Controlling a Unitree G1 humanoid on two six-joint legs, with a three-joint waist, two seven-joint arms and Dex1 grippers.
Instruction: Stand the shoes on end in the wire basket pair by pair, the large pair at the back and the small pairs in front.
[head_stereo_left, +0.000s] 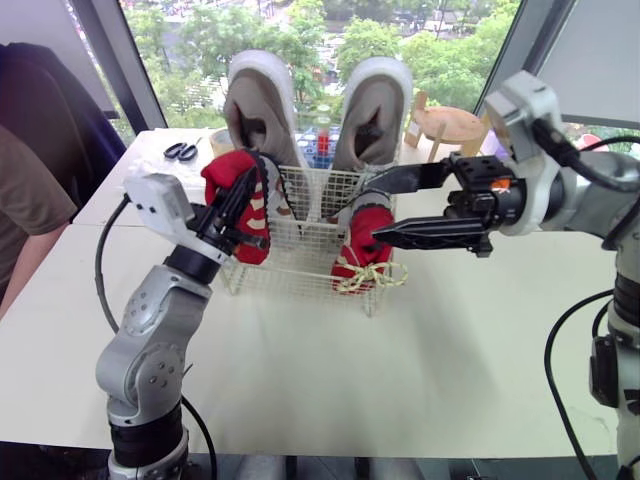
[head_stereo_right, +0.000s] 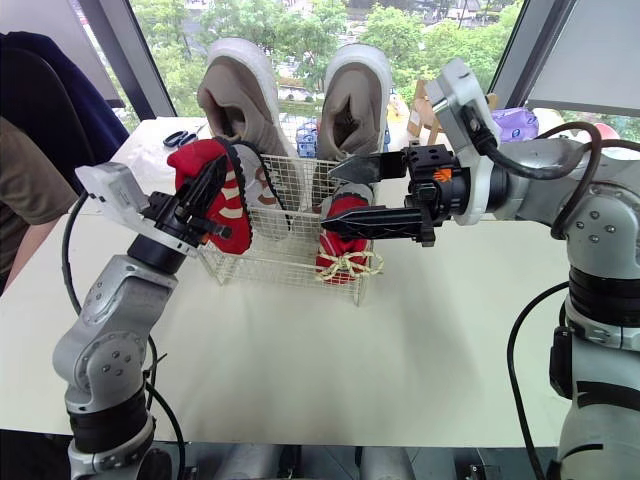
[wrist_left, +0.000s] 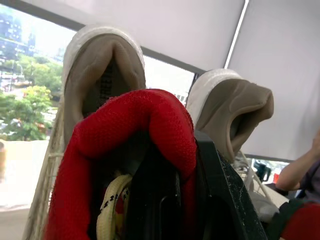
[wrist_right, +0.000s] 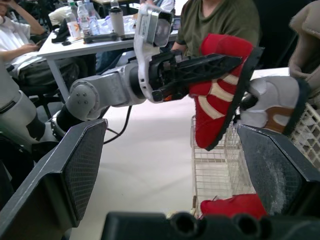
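Table (head_stereo_left: 400, 380) | left end effector (head_stereo_left: 248, 215) clamps red shoe (head_stereo_left: 225, 170) | wire basket (head_stereo_left: 310, 240) partly hidden

We look over a pale table (head_stereo_left: 400, 350) to a wide window (head_stereo_left: 440, 60) full of green trees (head_stereo_left: 200, 40), dark-framed (head_stereo_left: 120, 60), white blinds (wrist_left: 190, 25) overhead, people (wrist_right: 220, 20) seated around a second table (wrist_right: 75, 47).

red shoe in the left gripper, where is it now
In the eye views, the left gripper holds the red shoe at the wire basket's front left corner, before the left tan shoe; its mate stands at front right.
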